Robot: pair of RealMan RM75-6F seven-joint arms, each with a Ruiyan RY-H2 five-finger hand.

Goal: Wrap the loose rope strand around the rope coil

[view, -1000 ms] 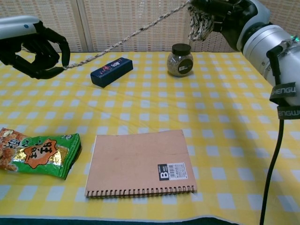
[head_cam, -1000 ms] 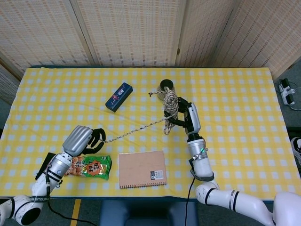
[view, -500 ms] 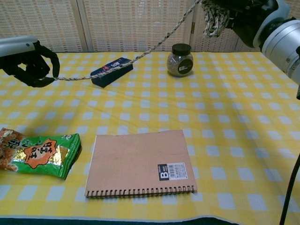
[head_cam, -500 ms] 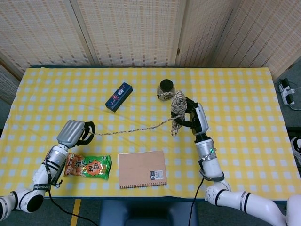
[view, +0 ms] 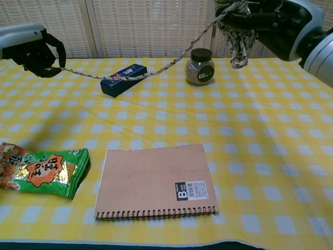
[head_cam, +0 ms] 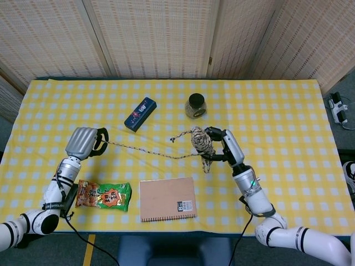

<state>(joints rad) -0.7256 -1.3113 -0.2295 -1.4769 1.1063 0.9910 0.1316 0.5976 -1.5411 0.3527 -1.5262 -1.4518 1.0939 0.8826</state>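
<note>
From my remote station I count one rope coil [head_cam: 201,141], one loose rope strand [head_cam: 145,151], one jar [head_cam: 195,105], one blue box [head_cam: 140,113], one snack bag [head_cam: 104,195] and one notebook [head_cam: 167,199]. They share a bench [head_cam: 288,127] under a yellow checked cloth, with pale woven screens [head_cam: 155,36] behind. My right hand [head_cam: 222,148] grips the coil, lifted above the cloth in front of the jar. The strand sags from the coil toward my left hand [head_cam: 84,144], whose fingers are curled around its far end, raised near the bench's left side. The bag and notebook lie nearer me, well apart from the rope.
</note>
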